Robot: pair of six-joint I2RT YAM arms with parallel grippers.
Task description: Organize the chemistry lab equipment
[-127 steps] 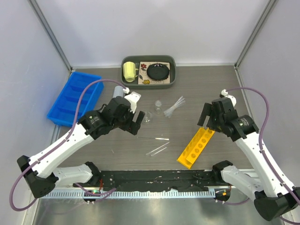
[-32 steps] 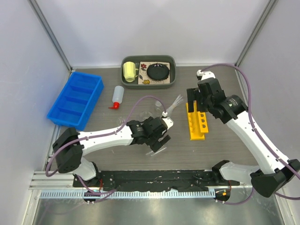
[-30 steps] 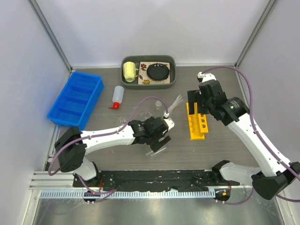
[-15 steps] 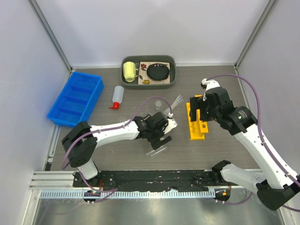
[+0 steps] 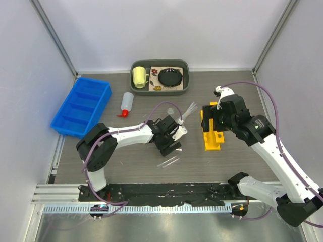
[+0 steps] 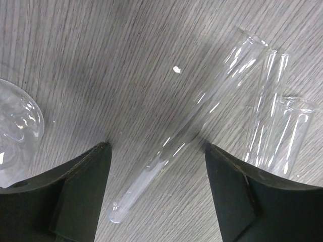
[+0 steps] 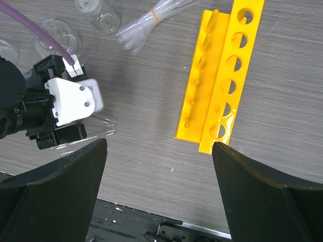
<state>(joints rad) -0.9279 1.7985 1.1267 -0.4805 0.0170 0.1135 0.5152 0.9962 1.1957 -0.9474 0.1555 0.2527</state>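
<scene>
My left gripper (image 5: 170,145) is open and low over the table. In the left wrist view (image 6: 156,147) a clear test tube (image 6: 187,135) lies on the wood between its jaws, untouched. Two more tubes (image 6: 275,126) lie to its right and a glass vessel (image 6: 15,126) to its left. Loose tubes (image 5: 168,162) lie just in front of it. My right gripper (image 5: 214,122) is open and empty above the yellow tube rack (image 5: 212,132), which lies flat (image 7: 222,75). The red-capped squeeze bottle (image 5: 126,104) lies at the left. A pipette bundle (image 5: 187,112) and small flasks (image 5: 170,112) sit mid-table.
A blue divided bin (image 5: 81,106) stands at the left. A grey-green tray (image 5: 185,83) at the back holds a yellow mug (image 5: 139,77) and a black disc (image 5: 170,77). The black rail (image 5: 166,194) runs along the near edge.
My right gripper has risen a little above the rack, open. My left gripper has dropped low and moved right, and now straddles a tube.
</scene>
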